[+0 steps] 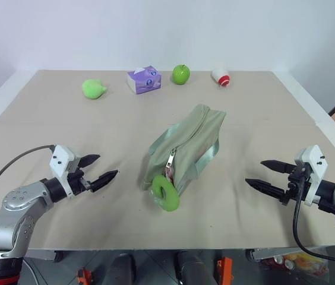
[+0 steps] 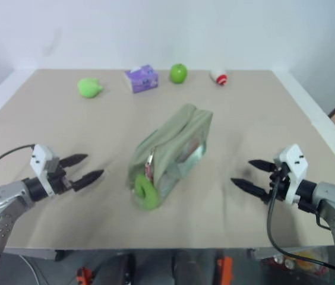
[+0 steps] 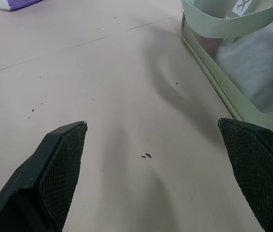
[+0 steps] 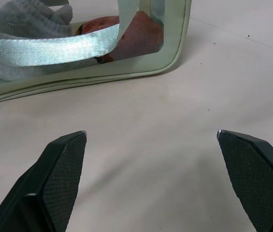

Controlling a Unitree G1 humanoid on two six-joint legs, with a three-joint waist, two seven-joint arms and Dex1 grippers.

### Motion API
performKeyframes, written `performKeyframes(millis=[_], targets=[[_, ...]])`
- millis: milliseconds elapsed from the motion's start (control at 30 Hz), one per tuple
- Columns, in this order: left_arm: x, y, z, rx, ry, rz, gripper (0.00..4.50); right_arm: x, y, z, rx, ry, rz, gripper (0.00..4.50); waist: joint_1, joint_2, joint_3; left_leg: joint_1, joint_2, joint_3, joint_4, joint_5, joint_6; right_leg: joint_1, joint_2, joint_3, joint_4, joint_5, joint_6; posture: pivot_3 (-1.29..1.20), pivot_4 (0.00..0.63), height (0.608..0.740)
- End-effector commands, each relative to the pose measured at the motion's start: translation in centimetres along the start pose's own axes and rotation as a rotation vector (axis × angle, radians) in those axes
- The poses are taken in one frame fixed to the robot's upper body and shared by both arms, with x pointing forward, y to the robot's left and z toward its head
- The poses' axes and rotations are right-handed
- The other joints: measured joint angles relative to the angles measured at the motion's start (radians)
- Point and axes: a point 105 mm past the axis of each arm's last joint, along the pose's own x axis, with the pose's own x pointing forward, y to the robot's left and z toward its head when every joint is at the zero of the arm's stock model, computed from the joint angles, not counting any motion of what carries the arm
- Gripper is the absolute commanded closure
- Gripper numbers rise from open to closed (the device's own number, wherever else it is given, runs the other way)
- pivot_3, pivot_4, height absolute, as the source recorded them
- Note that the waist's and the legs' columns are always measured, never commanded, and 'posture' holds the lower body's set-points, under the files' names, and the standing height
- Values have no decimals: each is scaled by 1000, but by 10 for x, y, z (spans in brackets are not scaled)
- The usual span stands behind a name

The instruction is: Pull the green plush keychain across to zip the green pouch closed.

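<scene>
The pale sage-green pouch lies in the middle of the table, its long top zipper running from the far end toward me. The lime-green plush keychain, a fuzzy ring, hangs at the pouch's near end on the zipper pull. My left gripper hovers open to the left of the pouch, pointing at it, nothing between its fingers. To the pouch's right my right gripper is open and empty too. The pouch's clear window and webbing strap show in the right wrist view, its side wall in the left wrist view.
Along the table's far edge sit a lime-green pear-shaped blob, a purple tissue box, a shiny green apple and a red-and-white object. The table's front edge runs nearer to me than both grippers.
</scene>
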Motion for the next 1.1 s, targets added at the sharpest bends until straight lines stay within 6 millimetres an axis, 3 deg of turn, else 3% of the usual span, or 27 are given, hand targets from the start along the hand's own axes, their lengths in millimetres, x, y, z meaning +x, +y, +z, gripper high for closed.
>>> performKeyframes(millis=[33,267,433,533,600,700,900,1100], targets=[[-5,3,12,65,-9,-3,0,-3,-3,17,-57,-32,-9,21,0,0,0,0,0,0,0,0,0,0,0,0,0,0,0,0,150,740],[-16,38,12,88,37,57,0,-6,-14,34,-113,-47,-28,21,-1,0,0,1,0,0,0,0,0,0,0,0,0,0,0,0,150,740],[-17,57,60,100,-126,71,0,-9,-19,70,-183,-113,-3,21,0,-1,2,0,0,1,0,0,0,0,-1,0,0,0,0,0,150,740],[-12,57,92,126,-203,33,0,-7,-18,95,-253,-148,34,21,0,-1,2,0,0,0,0,0,0,0,0,-1,0,0,0,0,150,740],[-7,45,119,166,-262,-50,0,-2,-14,111,-325,-145,74,21,-1,-1,2,0,0,0,0,0,0,0,0,-1,0,0,0,0,150,740],[2,12,138,213,-254,-246,0,10,-8,137,-467,-136,141,21,-6,-1,3,0,0,1,-1,0,0,0,0,-1,0,-1,-1,0,150,740],[9,-34,131,362,-138,-523,0,40,8,165,-797,-42,282,21,-9,0,4,-1,1,1,-4,0,-1,-3,0,-1,0,-3,-3,0,150,740],[16,-52,138,371,-182,-600,0,57,22,159,-1042,102,462,21,-8,0,4,-7,1,1,-3,0,-1,-10,0,-1,3,-3,-3,0,150,740]])
